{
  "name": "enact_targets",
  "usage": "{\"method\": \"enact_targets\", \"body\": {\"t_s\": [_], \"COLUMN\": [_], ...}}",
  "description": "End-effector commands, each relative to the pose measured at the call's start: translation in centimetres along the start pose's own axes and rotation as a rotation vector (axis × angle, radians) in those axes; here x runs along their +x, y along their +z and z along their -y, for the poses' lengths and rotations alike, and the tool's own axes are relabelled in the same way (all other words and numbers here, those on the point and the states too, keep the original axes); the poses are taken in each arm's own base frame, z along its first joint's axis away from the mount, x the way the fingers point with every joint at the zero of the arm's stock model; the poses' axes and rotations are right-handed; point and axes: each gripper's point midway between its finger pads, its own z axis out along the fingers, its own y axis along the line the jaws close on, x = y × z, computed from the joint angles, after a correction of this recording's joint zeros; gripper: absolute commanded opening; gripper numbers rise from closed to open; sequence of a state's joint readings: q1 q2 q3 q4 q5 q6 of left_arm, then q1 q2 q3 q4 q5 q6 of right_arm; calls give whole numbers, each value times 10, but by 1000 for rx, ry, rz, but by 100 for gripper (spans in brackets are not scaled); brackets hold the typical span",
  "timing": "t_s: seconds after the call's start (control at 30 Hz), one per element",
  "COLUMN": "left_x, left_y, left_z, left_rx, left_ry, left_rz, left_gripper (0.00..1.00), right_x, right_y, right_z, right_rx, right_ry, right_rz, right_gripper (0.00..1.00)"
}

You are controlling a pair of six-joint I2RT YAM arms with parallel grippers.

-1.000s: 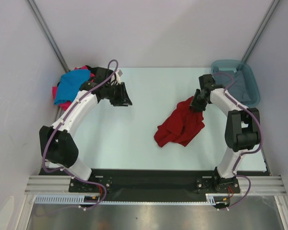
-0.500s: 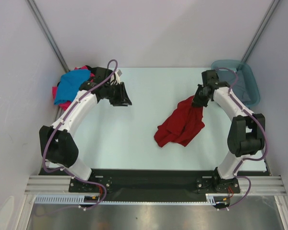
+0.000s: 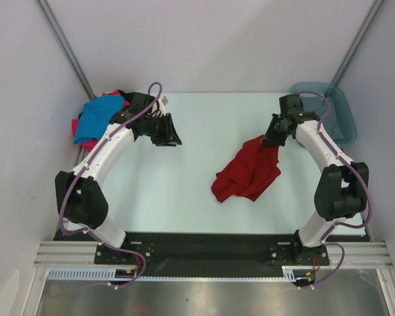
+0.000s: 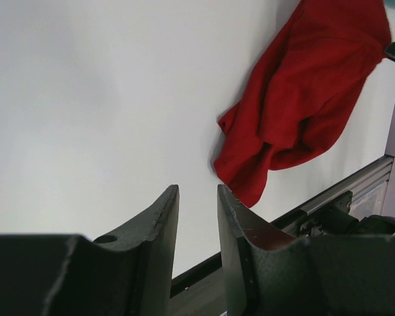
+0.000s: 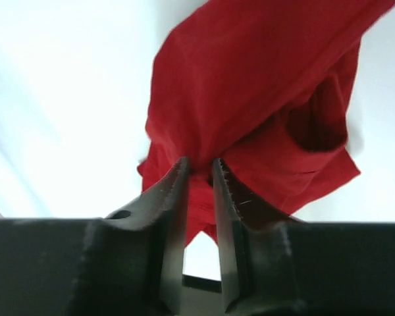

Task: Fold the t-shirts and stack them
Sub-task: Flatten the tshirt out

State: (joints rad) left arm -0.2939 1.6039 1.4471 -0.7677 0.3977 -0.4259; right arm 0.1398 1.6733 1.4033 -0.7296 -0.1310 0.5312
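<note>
The dark red t-shirt (image 3: 247,172) lies crumpled on the right half of the table, also visible in the left wrist view (image 4: 303,92). My right gripper (image 3: 271,139) is at its far corner, and its jaws (image 5: 201,160) are pinched on a bunched fold of the red cloth (image 5: 250,85), which hangs spread in front of them. A bright blue t-shirt (image 3: 99,115) lies on a hot pink one (image 3: 76,126) at the far left. My left gripper (image 3: 171,135) hovers right of that pile, its jaws (image 4: 197,187) slightly apart with nothing between them.
A teal plastic tub (image 3: 342,118) stands at the far right corner, just behind my right arm. White walls close in the table on both sides. A black rail (image 4: 329,210) runs along the near edge.
My right gripper has risen a little, lifting the red shirt's corner with it. The left arm has not moved.
</note>
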Motion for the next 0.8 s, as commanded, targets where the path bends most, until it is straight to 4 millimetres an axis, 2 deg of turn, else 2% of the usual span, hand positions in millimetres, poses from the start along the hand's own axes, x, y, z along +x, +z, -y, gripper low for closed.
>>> {"method": "enact_targets", "body": {"t_s": [0.0, 0.03, 0.3, 0.33, 0.37, 0.4, 0.5, 0.77], "left_x": [-10, -10, -11, -10, -10, -10, -10, -11], "left_y": [-5, -5, -5, -5, -5, -5, -5, -5], "left_z": [7, 7, 7, 7, 7, 7, 7, 7], "left_rx": [33, 34, 33, 36, 36, 36, 34, 38], "left_ry": [9, 11, 10, 9, 8, 10, 10, 7], "left_rz": [35, 37, 35, 34, 33, 34, 33, 32], "left_gripper": [35, 35, 35, 35, 35, 35, 35, 35], "right_x": [-14, -15, -14, -11, -9, -5, -4, 0], "right_y": [-18, -17, -13, -13, -9, -7, -7, 3], "right_z": [-17, -18, -19, -17, -14, -12, -13, -9], "right_rx": [-63, -71, -76, -62, -52, -47, -56, -47], "right_ry": [3, 2, 12, 19, 21, 23, 31, 50], "right_rz": [38, 41, 35, 19, 7, -6, 1, -10], "right_gripper": [17, 0, 0, 27, 41, 50, 59, 58]}}
